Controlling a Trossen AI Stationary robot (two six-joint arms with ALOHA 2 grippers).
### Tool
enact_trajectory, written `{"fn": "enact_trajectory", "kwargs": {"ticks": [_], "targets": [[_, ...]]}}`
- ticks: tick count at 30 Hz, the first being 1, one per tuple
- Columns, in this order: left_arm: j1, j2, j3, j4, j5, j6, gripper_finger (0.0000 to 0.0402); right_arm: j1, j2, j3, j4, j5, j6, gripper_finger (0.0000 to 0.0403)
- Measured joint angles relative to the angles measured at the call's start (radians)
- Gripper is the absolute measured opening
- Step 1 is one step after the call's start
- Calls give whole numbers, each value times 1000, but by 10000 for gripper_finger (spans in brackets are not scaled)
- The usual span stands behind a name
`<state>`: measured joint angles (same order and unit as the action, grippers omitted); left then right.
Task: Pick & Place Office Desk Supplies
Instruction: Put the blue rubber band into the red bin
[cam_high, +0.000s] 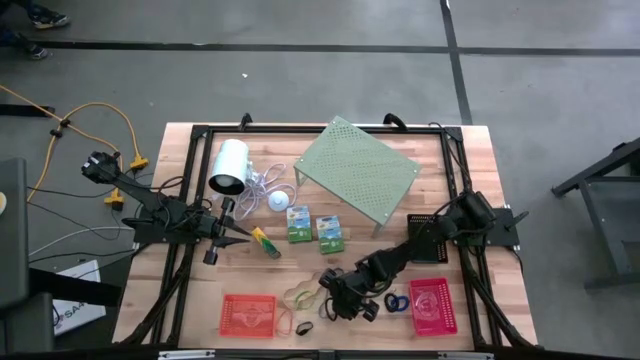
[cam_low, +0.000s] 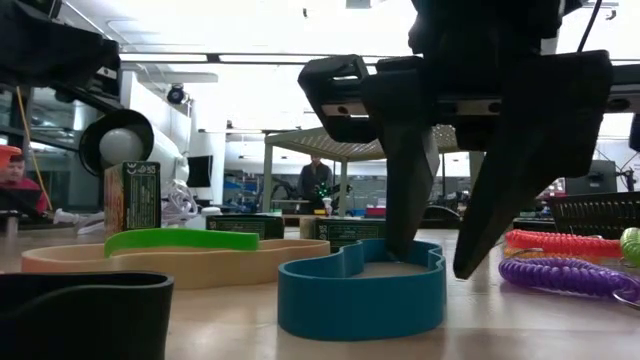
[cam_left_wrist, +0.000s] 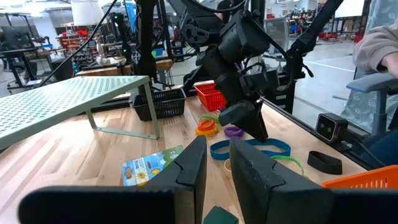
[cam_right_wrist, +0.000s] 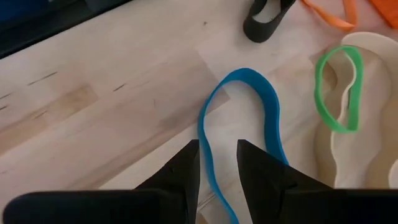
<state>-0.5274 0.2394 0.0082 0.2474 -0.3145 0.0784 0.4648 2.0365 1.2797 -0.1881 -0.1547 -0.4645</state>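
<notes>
Clearly the blue rubber band (cam_right_wrist: 249, 118) is the item in hand now: it lies flat on the wooden table (cam_high: 470, 200) as a bent loop, just beside the tan band (cam_low: 180, 262) that carries a thin green band (cam_right_wrist: 339, 87) on it, and near a black band (cam_right_wrist: 264, 18). The right gripper (cam_low: 440, 255) stands over the blue rubber band with its fingers spread a little; in the low view one finger (cam_low: 405, 180) comes down inside the loop and the other (cam_low: 510, 190) outside its wall, so the strip is between them but not yet pinched. I judge this placing is chosen because a thin upright strip can only be caught across its wall. Closing here should catch it, though the soft loop may slide or fold. Farther from the blue rubber band, the coiled purple (cam_low: 560, 272) and orange loops (cam_low: 560, 242) lie towards the pink mesh basket (cam_high: 433, 306), and the red mesh basket (cam_high: 249, 314) is on the other side, beyond the tan band. The left gripper (cam_high: 245, 241) waits well apart from the blue rubber band, by the yellow-green marker (cam_high: 266, 242) and the white cylinder (cam_high: 229, 166), its fingers only narrowly apart and holding nothing.
</notes>
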Motion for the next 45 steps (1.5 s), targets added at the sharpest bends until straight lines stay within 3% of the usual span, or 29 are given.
{"fn": "enact_trajectory", "kwargs": {"ticks": [36,45], "targets": [[0,0,0,0,0,0,65,6,0,0,-85,78,76,94],[0,0,0,0,0,0,65,6,0,0,-84,74,75,48]]}}
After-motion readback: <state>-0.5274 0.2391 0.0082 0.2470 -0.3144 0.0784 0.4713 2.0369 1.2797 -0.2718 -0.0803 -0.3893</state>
